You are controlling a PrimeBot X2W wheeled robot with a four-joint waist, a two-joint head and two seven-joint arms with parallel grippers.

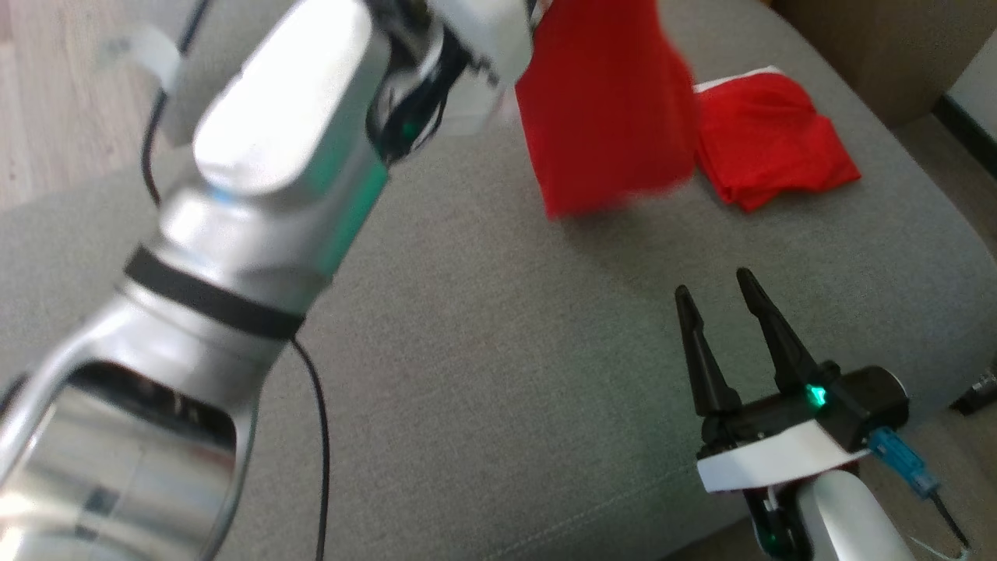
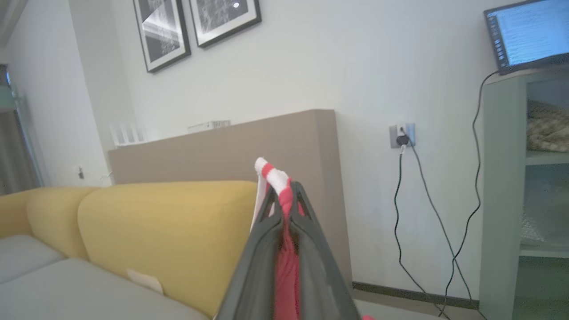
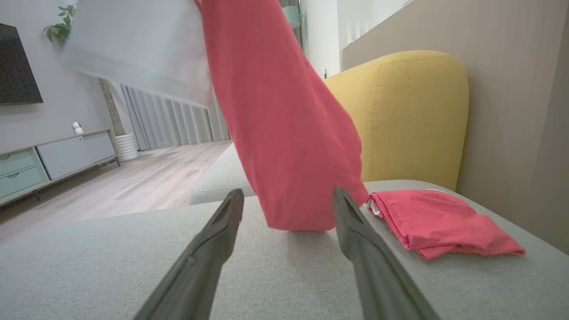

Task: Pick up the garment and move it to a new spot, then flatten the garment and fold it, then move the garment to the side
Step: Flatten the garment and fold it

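Big and close, filling the near left of the head view, comes the left forearm (image 1: 257, 195), silver and slanting up toward the top of the frame. At its end the left gripper (image 2: 286, 195) is clamped tight: in the left wrist view the two dark fingers are pinched together on a red-and-white edge of the garment (image 1: 607, 109), with cloth bunched between them and poking out past the tips.

Moving right, the garment hangs below that grip as a long red drape over the grey seat cushion (image 1: 506, 351). The right wrist view puts its lower hem right down at the cushion, and I can't say whether it brushes the surface.

Next, the right gripper (image 1: 714, 284) hovers low over the seat, fingers spread wide apart and holding nothing, pointed at the hanging cloth. Further right, a folded red piece (image 1: 771, 140) lies flat on the cushion, near the yellow backrest (image 3: 413, 111).

My read: this is step one, the pick-and-carry. The next move calls for lowering the garment onto bare cushion well away from the folded piece, then bringing that free right gripper in to spread it flat.
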